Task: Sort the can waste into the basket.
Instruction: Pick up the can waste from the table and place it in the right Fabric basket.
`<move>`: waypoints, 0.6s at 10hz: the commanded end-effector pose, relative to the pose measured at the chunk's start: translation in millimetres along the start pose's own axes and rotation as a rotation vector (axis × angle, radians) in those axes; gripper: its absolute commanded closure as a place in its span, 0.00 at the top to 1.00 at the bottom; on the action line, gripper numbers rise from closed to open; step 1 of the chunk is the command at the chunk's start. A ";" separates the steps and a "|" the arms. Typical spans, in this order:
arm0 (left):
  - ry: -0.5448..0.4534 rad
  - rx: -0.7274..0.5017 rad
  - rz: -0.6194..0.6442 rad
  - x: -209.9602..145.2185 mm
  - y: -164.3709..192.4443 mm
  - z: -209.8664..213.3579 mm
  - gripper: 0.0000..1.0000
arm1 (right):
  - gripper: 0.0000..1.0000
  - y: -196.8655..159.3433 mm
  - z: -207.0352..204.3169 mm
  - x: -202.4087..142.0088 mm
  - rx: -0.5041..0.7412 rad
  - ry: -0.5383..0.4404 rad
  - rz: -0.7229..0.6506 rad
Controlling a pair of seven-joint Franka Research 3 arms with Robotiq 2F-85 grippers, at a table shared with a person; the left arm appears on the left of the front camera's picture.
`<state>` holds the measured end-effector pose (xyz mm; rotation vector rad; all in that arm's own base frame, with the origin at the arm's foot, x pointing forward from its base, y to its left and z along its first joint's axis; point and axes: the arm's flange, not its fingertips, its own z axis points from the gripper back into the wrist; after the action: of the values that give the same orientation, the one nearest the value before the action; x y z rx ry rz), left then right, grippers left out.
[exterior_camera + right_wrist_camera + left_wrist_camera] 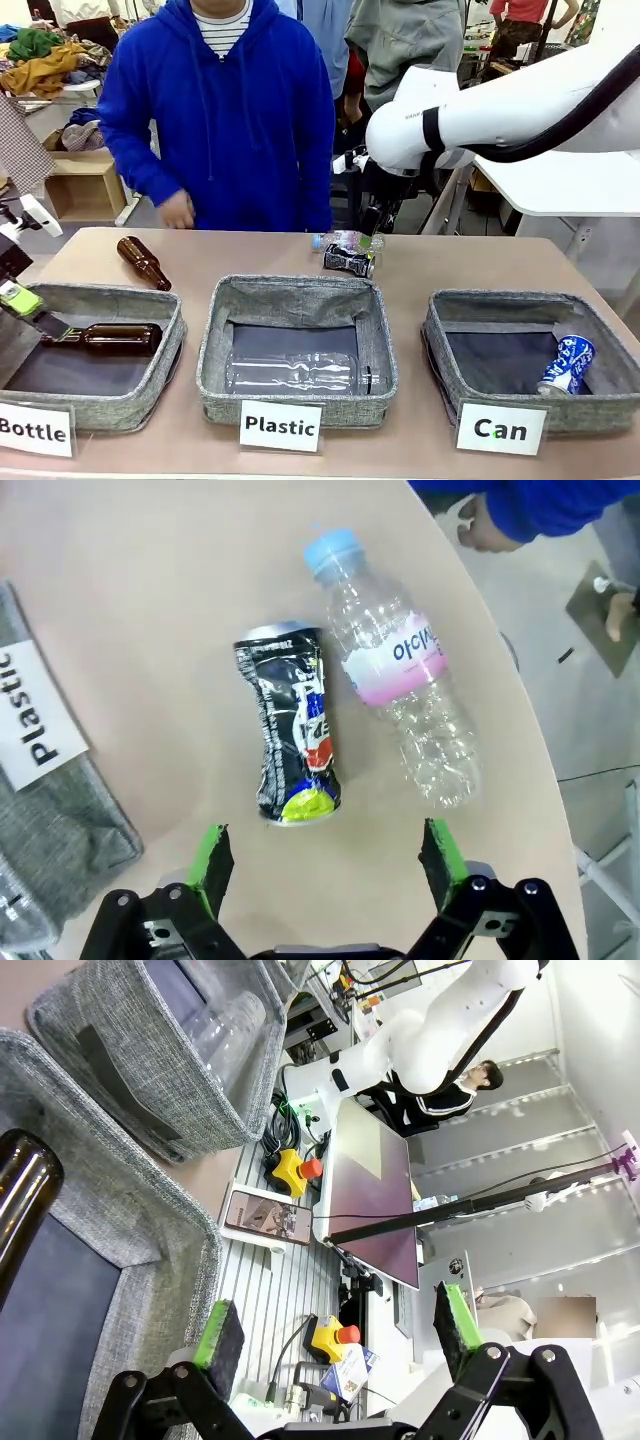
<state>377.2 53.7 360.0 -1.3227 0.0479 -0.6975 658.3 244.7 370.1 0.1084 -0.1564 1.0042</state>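
Observation:
A dented black can with coloured print lies on the tan table, seen also at the far middle of the front view as the black can. My right gripper hovers open above it, green pads apart and nothing between them; in the front view the right gripper hangs just over the can. A blue can with white pattern lies inside the grey basket carded "Can" at the right. My left gripper is open and holds nothing, beside the "Bottle" bin.
A clear plastic bottle with a blue cap lies right next to the black can. The middle "Plastic" bin holds a clear bottle. A brown bottle lies in the left bin and another brown bottle on the table. A person in blue stands at the far side.

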 end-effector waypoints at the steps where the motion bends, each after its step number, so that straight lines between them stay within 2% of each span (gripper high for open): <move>1: 0.003 -0.003 -0.020 -3.3 -1.7 -1.4 1.00 | 1.00 -9.7 -16.6 20.0 0.037 0.055 -0.030; 3: 0.003 -0.003 -0.020 -3.3 -1.7 -1.4 1.00 | 1.00 -13.4 -40.9 25.0 0.060 0.076 -0.044; 6: 0.003 -0.003 -0.020 -3.3 -1.7 -1.4 1.00 | 1.00 -3.1 -53.6 33.1 0.093 0.100 -0.051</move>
<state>377.2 53.7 360.0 -1.3227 0.0478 -0.6976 675.8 269.1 315.0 0.1715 -0.0314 0.9909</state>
